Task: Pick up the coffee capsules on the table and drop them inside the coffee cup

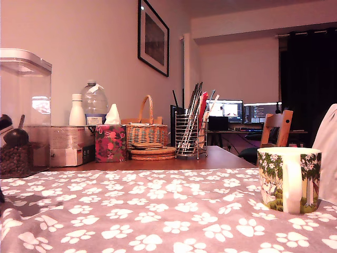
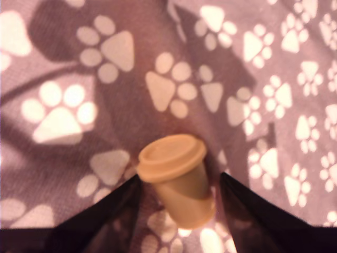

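Wrist view, claw (image 2: 179, 175) half open, coffee capsule (image 2: 175, 176) lying between its jaws

A greyish-mauve cloth (image 1: 158, 211) printed with white paw prints is seen over the brown table (image 1: 216, 158). The capsule (image 2: 176, 179) is coloured pale cream-yellow and is flanked by black jaws. The white cup (image 1: 288, 179) is patterned with green trees. At its nine o'clock, a tissue box (image 1: 110, 143) is flowered in pink and red.
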{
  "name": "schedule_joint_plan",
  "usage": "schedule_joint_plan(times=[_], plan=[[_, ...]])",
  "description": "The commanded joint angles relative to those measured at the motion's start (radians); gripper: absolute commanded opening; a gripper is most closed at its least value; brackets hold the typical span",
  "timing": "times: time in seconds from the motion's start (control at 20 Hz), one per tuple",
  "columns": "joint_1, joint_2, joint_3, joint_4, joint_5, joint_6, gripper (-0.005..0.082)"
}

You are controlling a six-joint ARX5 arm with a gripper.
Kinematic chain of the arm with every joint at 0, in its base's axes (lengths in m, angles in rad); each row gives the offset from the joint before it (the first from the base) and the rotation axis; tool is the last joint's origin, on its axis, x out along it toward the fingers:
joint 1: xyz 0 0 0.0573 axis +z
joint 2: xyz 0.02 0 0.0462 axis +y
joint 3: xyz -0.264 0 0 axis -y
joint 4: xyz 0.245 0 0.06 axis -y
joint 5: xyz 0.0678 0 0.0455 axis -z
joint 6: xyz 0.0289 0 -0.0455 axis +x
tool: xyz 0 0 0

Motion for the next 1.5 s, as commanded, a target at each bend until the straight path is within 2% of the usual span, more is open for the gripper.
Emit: schedule_joint_plan(times=[0.0, 0.1, 0.3, 0.45, 0.9, 1.1, 1.45], plan=[[-0.002, 0.008, -0.021, 0.019, 0.000, -0.010, 0.0389], [-0.002, 0.008, -0.016, 0.021, 0.002, -0.013, 0.0330], [-0.002, 0.008, -0.006, 0.021, 0.029, -0.008, 0.0314], [-0.002, 0.008, -0.006, 0.009, 0.028, 0.008, 0.0230], [-0.002, 0.008, -0.002, 0.007, 0.028, 0.034, 0.0109], [-0.002, 0.001, 0.015, 0.005, 0.046, 0.068, 0.0110], [-0.002, -0.105, 0.021, -0.076, 0.049, 0.172, 0.0110]])
